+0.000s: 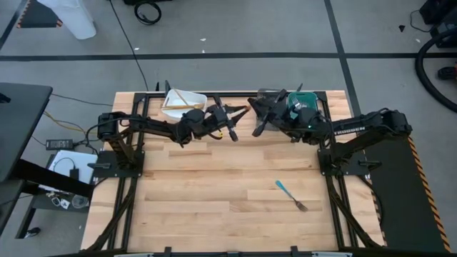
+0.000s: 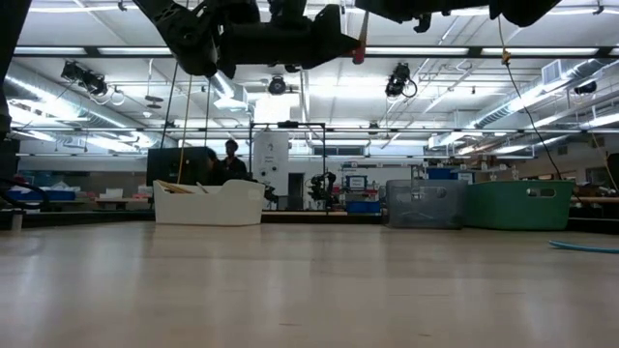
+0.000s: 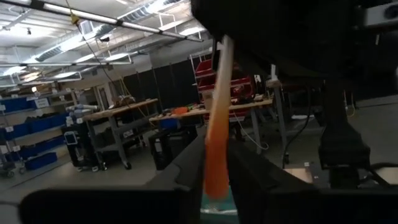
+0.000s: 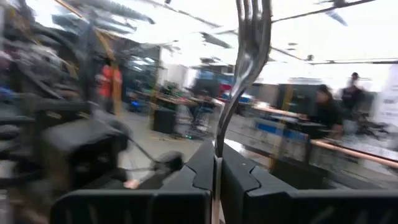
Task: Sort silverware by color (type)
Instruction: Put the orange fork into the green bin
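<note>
Above the tabletop's [image 1: 214, 185] far edge the right end effector [image 4: 216, 163] is clamped on an orange fork [image 4: 247, 56] whose handle [image 3: 216, 124] lies between the left end effector's [image 3: 214, 180] loosened fingers, while a blue fork [image 1: 291, 195] lies near the right front.

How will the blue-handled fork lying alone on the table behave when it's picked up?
The blue-handled fork lies flat on the wooden table, so pinching it may be fiddly. It looks slim and probably light and stiff. Lying flat, it would likely slide rather than roll if nudged.
</note>
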You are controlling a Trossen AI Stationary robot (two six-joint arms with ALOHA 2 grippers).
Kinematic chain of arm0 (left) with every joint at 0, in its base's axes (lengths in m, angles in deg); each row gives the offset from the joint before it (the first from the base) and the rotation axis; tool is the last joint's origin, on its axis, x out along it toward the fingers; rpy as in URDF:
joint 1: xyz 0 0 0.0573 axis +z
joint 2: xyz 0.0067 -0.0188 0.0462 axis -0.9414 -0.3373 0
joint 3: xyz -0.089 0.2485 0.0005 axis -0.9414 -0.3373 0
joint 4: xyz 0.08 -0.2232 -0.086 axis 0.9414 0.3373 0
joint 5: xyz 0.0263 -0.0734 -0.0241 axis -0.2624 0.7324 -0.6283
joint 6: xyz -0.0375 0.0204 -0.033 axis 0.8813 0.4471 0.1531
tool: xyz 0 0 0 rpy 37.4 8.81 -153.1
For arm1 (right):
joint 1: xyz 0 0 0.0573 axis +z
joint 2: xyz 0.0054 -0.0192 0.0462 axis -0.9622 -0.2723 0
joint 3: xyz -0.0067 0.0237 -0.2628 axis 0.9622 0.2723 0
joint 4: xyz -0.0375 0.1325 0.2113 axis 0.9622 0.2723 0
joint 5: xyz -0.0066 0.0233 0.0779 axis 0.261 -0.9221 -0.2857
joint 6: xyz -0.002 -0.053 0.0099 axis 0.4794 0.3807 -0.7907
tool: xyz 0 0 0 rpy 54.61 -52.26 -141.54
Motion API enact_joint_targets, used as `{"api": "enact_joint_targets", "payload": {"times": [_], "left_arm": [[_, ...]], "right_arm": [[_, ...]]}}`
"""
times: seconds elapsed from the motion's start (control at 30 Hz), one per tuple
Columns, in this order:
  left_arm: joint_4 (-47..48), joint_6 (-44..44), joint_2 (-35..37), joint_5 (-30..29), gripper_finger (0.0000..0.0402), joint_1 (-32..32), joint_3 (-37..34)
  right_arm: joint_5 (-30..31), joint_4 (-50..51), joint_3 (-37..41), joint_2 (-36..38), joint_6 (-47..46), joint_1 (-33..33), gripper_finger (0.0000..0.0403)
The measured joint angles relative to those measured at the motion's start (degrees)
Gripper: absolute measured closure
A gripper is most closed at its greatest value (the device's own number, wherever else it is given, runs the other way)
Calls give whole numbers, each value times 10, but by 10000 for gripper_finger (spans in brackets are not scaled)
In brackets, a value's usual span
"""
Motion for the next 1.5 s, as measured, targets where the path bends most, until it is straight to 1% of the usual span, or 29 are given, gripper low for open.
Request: {"api": "enact_joint_targets", "payload": {"times": [0.07, 0.2, 0.33, 0.47, 0.63, 0.7, 0.87, 0.97, 1.07, 1.27, 1.5], "left_arm": [[9, 0, 0, -1, 305, 0, 0], [37, 2, 0, 0, 266, -1, 0], [58, 2, 0, 0, 246, 0, 0], [84, 4, 0, 0, 245, -2, 0], [152, 5, 0, 0, 248, -18, 0], [190, 7, 0, 0, 248, -28, 0], [312, 51, 0, 0, 249, -64, 0], [384, 64, 0, 1, 249, -86, 0], [430, 66, 0, 1, 249, -103, 0], [451, 80, 0, 1, 249, -121, 0], [469, 81, 0, 0, 249, -125, 0]], "right_arm": [[13, 5, 0, 0, 2, 0, 384], [12, 13, 0, 1, 1, 0, 390], [13, 33, 0, 1, -5, 0, 391], [27, 61, 0, 1, -6, 0, 387], [37, 103, 0, 1, -3, -1, 388], [46, 123, 0, 1, -4, -3, 388], [81, 197, 0, 2, -11, -13, 388], [92, 251, 0, 2, -33, -22, 388], [93, 301, 0, 2, -60, -34, 388], [92, 362, 0, 2, -97, -58, 388], [95, 432, 0, 3, -109, -79, 388]]}}
